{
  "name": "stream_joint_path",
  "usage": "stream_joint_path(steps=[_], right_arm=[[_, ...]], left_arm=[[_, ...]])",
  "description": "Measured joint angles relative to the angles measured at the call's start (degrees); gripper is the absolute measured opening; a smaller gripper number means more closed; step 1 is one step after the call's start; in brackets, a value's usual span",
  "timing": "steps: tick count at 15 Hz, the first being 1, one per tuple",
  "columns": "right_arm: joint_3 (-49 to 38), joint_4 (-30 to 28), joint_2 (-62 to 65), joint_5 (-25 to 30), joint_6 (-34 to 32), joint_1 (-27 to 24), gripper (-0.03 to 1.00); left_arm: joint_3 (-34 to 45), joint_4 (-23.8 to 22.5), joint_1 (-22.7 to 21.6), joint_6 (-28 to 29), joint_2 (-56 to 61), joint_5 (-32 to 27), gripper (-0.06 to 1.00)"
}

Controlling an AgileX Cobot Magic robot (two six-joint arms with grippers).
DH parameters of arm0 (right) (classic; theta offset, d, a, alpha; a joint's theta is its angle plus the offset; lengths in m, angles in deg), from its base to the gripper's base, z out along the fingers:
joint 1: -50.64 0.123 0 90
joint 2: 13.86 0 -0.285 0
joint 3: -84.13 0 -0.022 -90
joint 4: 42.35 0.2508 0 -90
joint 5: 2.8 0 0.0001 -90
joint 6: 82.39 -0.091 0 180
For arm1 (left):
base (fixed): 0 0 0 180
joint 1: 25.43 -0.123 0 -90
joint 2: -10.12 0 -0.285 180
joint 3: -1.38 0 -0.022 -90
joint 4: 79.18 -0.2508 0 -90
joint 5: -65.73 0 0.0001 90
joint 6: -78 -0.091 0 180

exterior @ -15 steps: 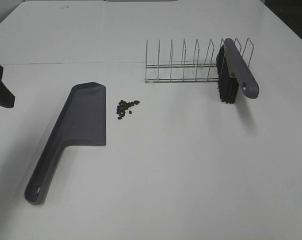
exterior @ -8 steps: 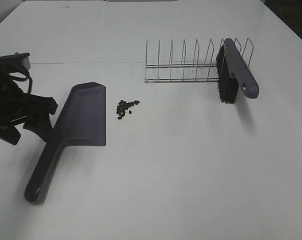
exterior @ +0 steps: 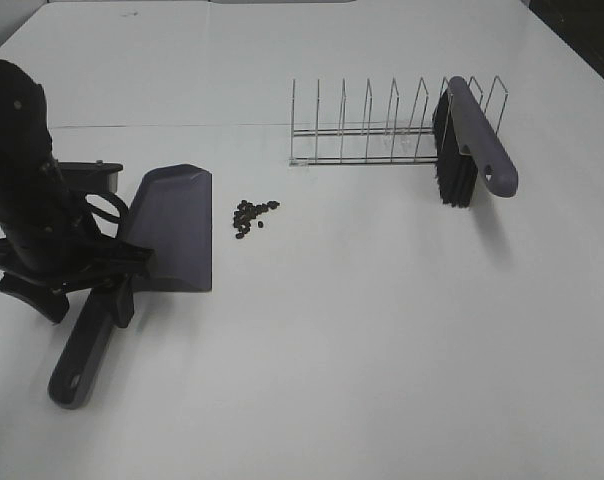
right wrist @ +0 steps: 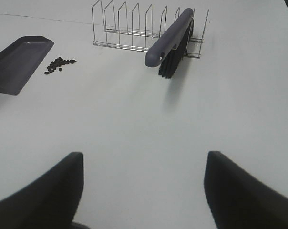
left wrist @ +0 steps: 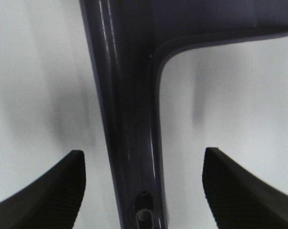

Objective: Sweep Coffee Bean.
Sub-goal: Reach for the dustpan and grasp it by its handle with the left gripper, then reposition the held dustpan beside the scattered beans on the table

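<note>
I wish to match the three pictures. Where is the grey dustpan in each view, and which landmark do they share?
Exterior high: the dustpan lies left of centre, handle toward the camera.
Left wrist: its handle crosses the middle, between the fingers of the open left gripper.
Right wrist: only its pan shows, cut by the edge.
Shared landmark: the coffee beans beside the pan, in exterior high and right wrist only.

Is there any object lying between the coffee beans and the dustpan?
Nothing visible. Only bare table lies between the beans and the dustpan beside them. The rack and brush stand off to the other side.
</note>
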Motion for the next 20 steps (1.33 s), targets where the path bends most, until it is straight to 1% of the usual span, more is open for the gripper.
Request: stream_joint_path(steps=[3, 5, 8, 10, 11, 15, 18, 20], right_arm=[[0.0, 0.0, 0.0, 0.0, 0.0, 0.0, 0.68], [0.0, 0.0, 0.0, 0.0, 0.0, 0.0, 0.68], [0.0, 0.0, 0.0, 0.0, 0.0, 0.0, 0.68], [0.0, 0.0, 0.0, 0.0, 0.0, 0.0, 0.68], [0.0, 0.0, 0.0, 0.0, 0.0, 0.0, 0.68], [0.0, 0.0, 0.0, 0.0, 0.0, 0.0, 0.68], [0.0, 0.0, 0.0, 0.0, 0.0, 0.0, 0.68], [0.0, 0.0, 0.0, 0.0, 0.0, 0.0, 0.68]], left_arm=[[0.0, -0.34, 0.0, 0.11, -3.27, 3.84, 0.64], [-0.29, -0.69, 0.0, 0.17, -4.58, 4.7, 0.64], [-0.63, -1.49, 0.0, 0.29, -5.04, 4.53, 0.5], [-0.69, -1.38, 0.0, 0.11, -5.1, 4.47, 0.3], [-0.69, -0.86, 0.0, 0.34, -5.1, 4.35, 0.27], [-0.34, -0.8, 0.0, 2.41, -3.44, 4.13, 0.27], [-0.17, -1.32, 0.0, 3.21, 3.67, 3.95, 0.27], [-0.17, -1.95, 0.0, 3.72, 6.07, 3.84, 0.27]])
